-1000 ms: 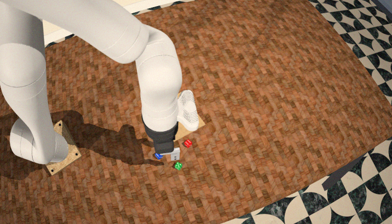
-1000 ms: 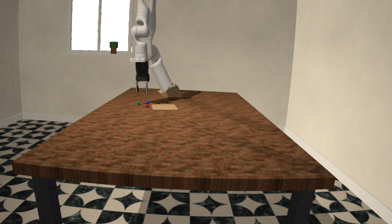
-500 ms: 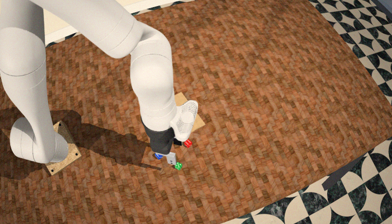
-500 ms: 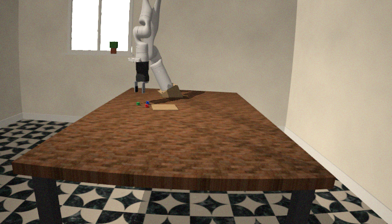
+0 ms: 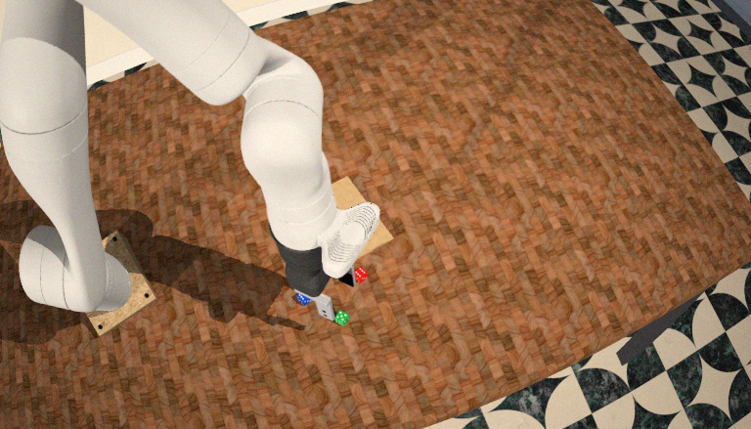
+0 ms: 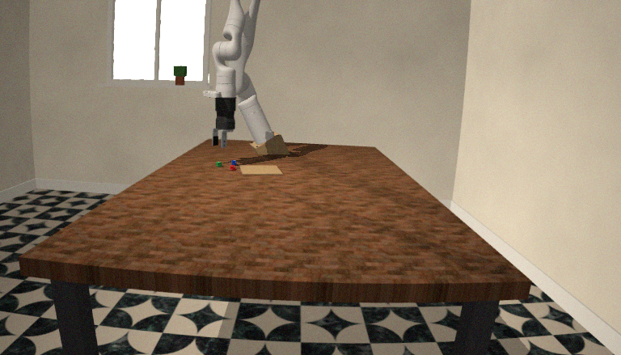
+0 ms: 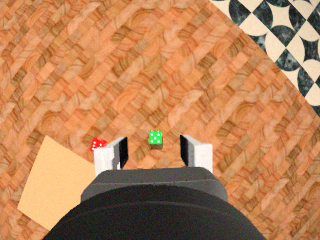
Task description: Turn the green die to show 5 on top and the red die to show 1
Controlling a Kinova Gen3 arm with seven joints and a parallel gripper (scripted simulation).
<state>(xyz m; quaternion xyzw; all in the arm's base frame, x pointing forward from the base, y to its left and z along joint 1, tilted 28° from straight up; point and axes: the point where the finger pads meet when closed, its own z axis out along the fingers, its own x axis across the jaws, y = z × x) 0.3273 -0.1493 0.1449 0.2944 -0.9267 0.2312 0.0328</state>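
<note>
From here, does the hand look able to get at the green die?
Probably yes. The hand hangs open above the green die, which shows between its fingers in the wrist view, apart from the red die.

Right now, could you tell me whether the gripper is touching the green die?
Apart. The exterior view shows the open gripper hanging well above the table, with the green die lying on the wood below it.
</note>
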